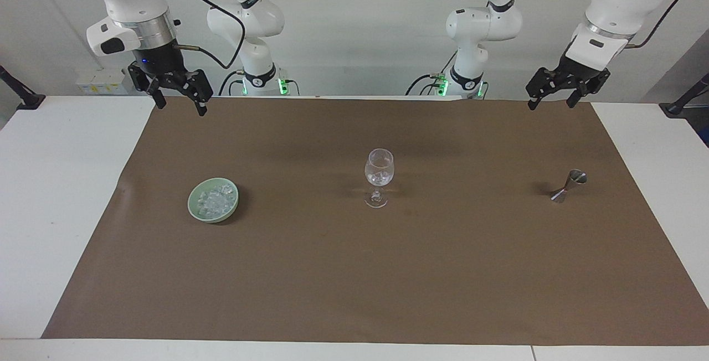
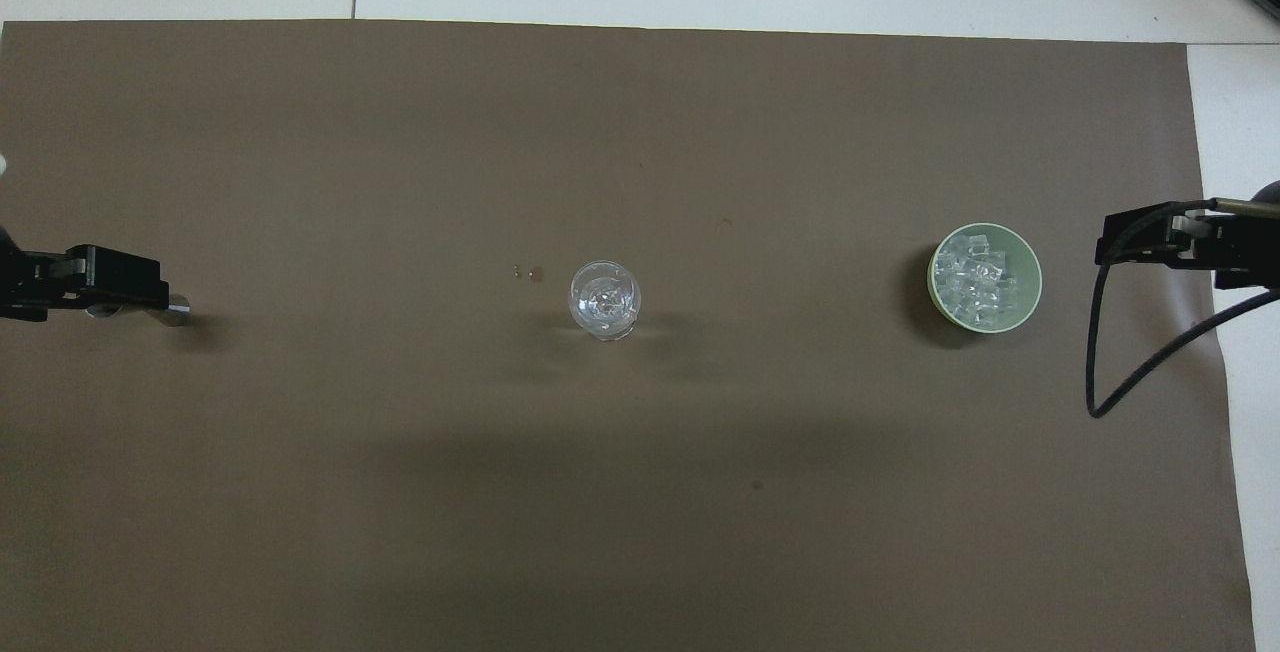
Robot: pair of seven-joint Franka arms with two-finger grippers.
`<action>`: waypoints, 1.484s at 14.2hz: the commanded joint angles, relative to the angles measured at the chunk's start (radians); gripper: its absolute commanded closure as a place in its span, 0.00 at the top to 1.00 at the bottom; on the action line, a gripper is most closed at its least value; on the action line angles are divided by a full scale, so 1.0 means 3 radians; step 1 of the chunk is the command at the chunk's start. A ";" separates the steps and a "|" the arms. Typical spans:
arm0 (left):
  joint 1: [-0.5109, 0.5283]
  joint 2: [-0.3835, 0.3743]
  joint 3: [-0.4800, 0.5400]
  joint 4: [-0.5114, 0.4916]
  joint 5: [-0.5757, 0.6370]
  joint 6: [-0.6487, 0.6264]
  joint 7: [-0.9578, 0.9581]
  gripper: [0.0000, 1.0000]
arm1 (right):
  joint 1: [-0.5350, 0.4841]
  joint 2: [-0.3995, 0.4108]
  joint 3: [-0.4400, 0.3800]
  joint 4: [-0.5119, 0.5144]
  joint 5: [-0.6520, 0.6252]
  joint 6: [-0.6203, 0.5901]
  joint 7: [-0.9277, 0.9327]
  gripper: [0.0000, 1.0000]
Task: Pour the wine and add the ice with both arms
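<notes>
Item: table set for wine and ice.

- Ice [image 1: 216, 200]: 1 heap of clear cubes in 1 green bowl [image 1: 195, 210], toward the right arm's end of the brown mat [image 1: 354, 283].
- Right gripper [image 1: 178, 97]: raised over its own end of the mat, fingers spread, nothing held. The bowl lies about as far from the robots as this gripper and roughly in line with it (this arm is judged better placed for the ice).
- Left gripper [image 1: 553, 95]: raised at the opposite end, fingers apart, empty; waits.
- Stemmed glass [image 1: 379, 175]: 1, upright, mid-mat, some cubes apparently inside.
- Metal jigger [image 1: 569, 185]: 1, upright, toward the left arm's end.
</notes>
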 commanded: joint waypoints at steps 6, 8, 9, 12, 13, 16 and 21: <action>0.0013 -0.0038 0.0003 0.0002 -0.0025 -0.0070 0.0005 1.00 | -0.0103 0.0040 0.0033 0.0098 0.0108 -0.0317 -0.0086 1.00; 0.0013 -0.0038 -0.0002 0.0002 -0.0025 -0.0065 0.0005 1.00 | -0.0103 0.0070 0.0033 0.0174 0.0113 -0.0393 -0.0081 1.00; 0.0013 -0.0038 0.0003 0.0002 -0.0025 -0.0065 0.0005 1.00 | -0.0103 0.0081 0.0043 0.0221 0.0129 -0.0394 -0.0081 1.00; 0.0013 -0.0038 -0.0002 0.0002 -0.0025 -0.0065 0.0005 1.00 | -0.0083 0.0061 0.0048 0.0155 0.0154 -0.0363 -0.0081 1.00; 0.0013 -0.0038 0.0003 0.0002 -0.0025 -0.0065 0.0005 1.00 | -0.0082 0.0045 0.0053 0.0109 0.0154 -0.0343 -0.0101 1.00; 0.0013 -0.0038 0.0003 0.0002 -0.0025 -0.0065 0.0005 1.00 | -0.0073 0.0045 0.0048 0.0103 0.0154 -0.0287 -0.0112 1.00; 0.0013 -0.0038 -0.0002 0.0002 -0.0025 -0.0065 0.0005 1.00 | -0.0031 0.0030 0.0013 0.0053 0.0149 -0.0255 -0.0071 1.00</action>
